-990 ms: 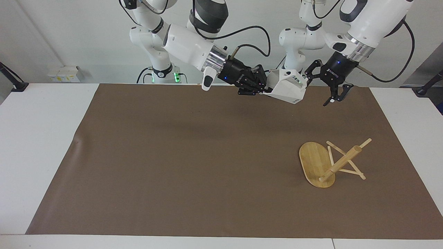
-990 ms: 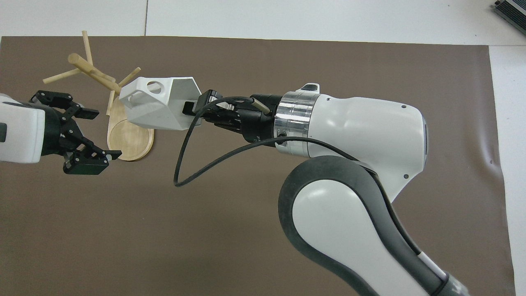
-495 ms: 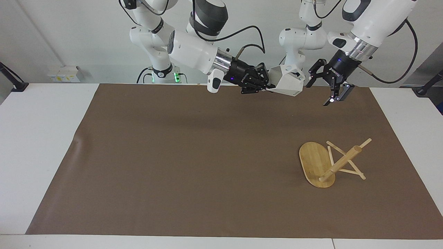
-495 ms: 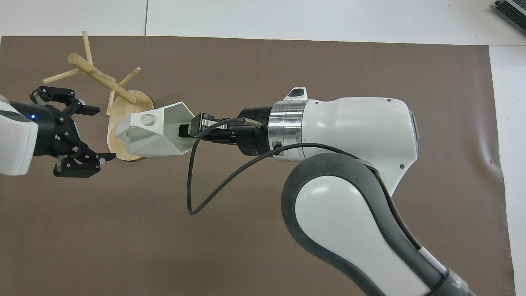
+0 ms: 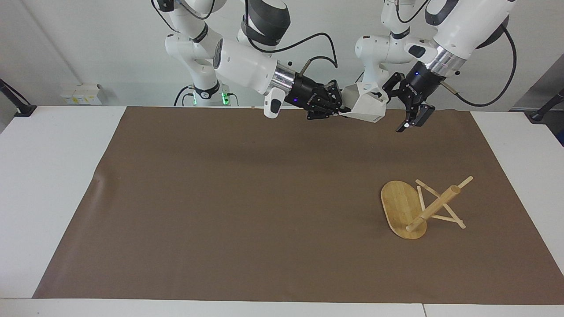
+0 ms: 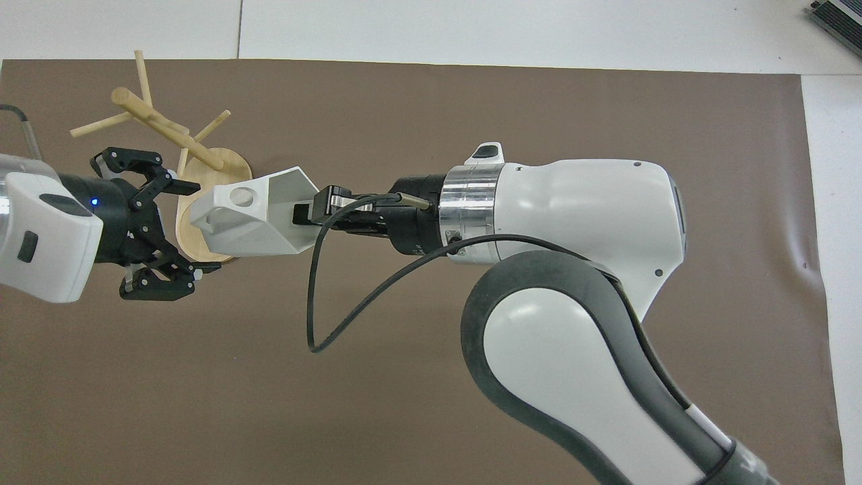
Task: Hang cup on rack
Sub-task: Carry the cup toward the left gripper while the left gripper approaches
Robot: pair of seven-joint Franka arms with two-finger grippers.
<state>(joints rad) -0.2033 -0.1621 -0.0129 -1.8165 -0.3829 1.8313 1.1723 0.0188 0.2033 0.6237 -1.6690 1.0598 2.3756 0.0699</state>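
Above the robots' edge of the mat, right gripper (image 5: pixel 339 110) holds the cup (image 5: pixel 365 107) steady by its rim. Left gripper (image 5: pixel 398 103), claw wide, has closed in beside it: I judge handover. Rack (image 5: pixel 418 207) lies toppled, needs righting.

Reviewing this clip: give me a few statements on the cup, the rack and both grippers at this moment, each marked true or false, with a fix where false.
1. The right gripper holds the cup up in the air. True.
2. The rack stands upright on its oval base. False: it lies tipped over on the brown mat, post and pegs slanting, base on edge.
3. The left gripper is shut on the cup's handle. False: its fingers are spread open right beside the cup, not gripping it.
4. The cup hangs on a peg. False: it is clear of the rack, held by the right gripper.
5. The rack lies toward the left arm's end of the table. True.
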